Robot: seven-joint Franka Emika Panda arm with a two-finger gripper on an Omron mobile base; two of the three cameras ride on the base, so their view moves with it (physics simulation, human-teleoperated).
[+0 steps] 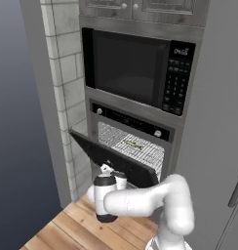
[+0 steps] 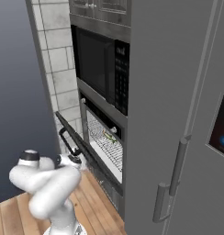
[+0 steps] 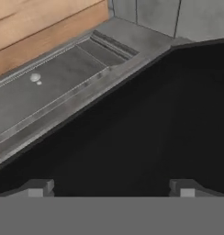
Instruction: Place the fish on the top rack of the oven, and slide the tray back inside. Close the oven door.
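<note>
**Oven door half raised, fish on the rack inside**

The oven point(image 1: 133, 139) sits in a grey cabinet column, under a black microwave point(image 1: 135, 68) with a keypad on its right side. Its black control strip carries a silver knob at each end. The oven door point(image 1: 111, 158) is partly open, tilted up and outward from its bottom hinge, so its upper edge stands away from the cavity. In the right base view the door's handle point(image 2: 68, 140) juts toward the room on the outer face.

The top rack point(image 1: 133, 146) lies inside the pale cavity, and the fish point(image 1: 132, 143) rests on it near the middle of the rack, well behind the tilted door. From the right, the fish point(image 2: 109, 136) shows as a small greenish sliver on the wire grid, back from the front edge of the cavity.

The gripper point(image 3: 112, 186) is spread wide and holds nothing; its two fingertips point(image 3: 38, 187) rise well apart, with the black door panel between them and just ahead. Beyond the panel lies a grey steel strip below the oven, then the wooden floor point(image 3: 36, 27).

The arm's wrist hangs low in front of the door's outer face. A tiled wall point(image 1: 62, 73) borders the column on the left, and a tall grey fridge door point(image 2: 178, 114) with a long handle stands on the right
</note>
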